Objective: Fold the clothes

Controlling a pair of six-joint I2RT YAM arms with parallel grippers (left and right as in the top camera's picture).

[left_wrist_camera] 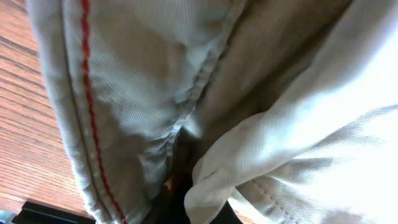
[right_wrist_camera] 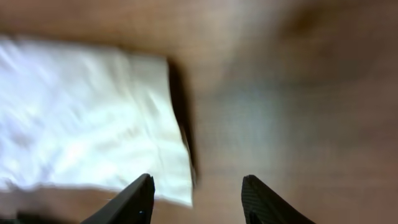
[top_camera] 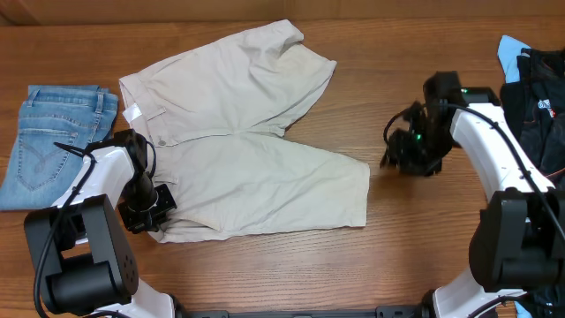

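The beige shorts (top_camera: 247, 150) lie spread on the wooden table, waistband at the left, one leg toward the back, one toward the right. My left gripper (top_camera: 146, 212) is shut on the shorts at the near-left waistband corner. The left wrist view is filled with bunched beige cloth (left_wrist_camera: 261, 99) with a red stitch line. My right gripper (top_camera: 397, 150) hovers open and empty over bare table just right of the leg hem (right_wrist_camera: 93, 124); its view is blurred.
Folded light-blue jeans (top_camera: 53, 141) lie at the left edge. Black patterned garments with a sky-blue piece (top_camera: 534, 79) sit at the far right. Bare wood lies between the shorts and the right arm.
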